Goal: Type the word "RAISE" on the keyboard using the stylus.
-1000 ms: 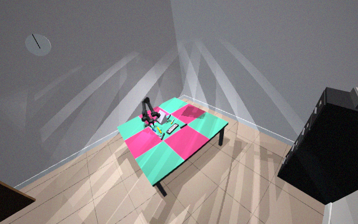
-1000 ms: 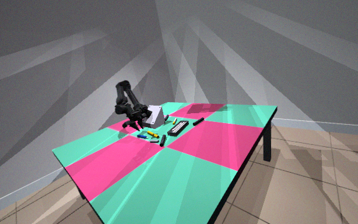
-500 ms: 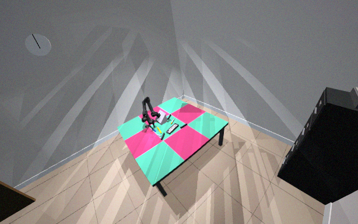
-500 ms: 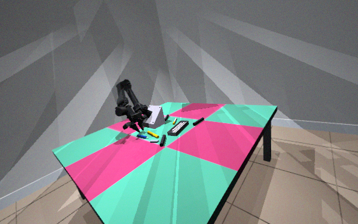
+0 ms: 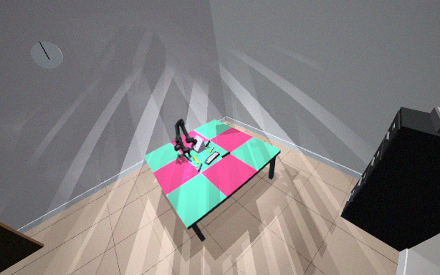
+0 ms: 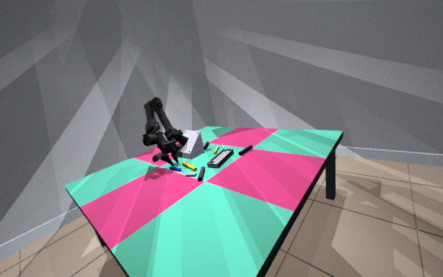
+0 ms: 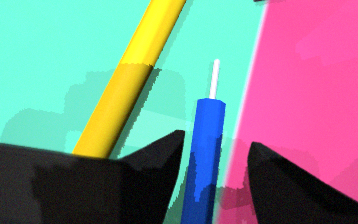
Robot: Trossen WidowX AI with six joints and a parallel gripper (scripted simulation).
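The blue stylus (image 5: 190, 160) (image 6: 175, 168) (image 7: 205, 130) with a thin white tip lies on the desk. Its tip points up and away from my gripper in the wrist view. My gripper (image 6: 174, 163) (image 7: 216, 144) is partly open. Its two black fingertips are on either side of the stylus body, with gaps on both sides, the wider one on the right. The fingers appear low over the desk; their exact height is unclear. The keyboard (image 5: 212, 158) (image 6: 221, 159), dark with pale keys, lies farther right in the top and exterior views and is out of the wrist view.
A thick yellow cylinder (image 5: 195, 160) (image 6: 189, 166) (image 7: 130, 75) lies close beside the stylus, left in the wrist view. A small grey piece (image 6: 190, 175) and a black cylinder (image 6: 201, 174) lie nearby. A white slanted box (image 6: 190, 142) stands behind. Another black cylinder (image 6: 245, 150) lies beyond the keyboard.
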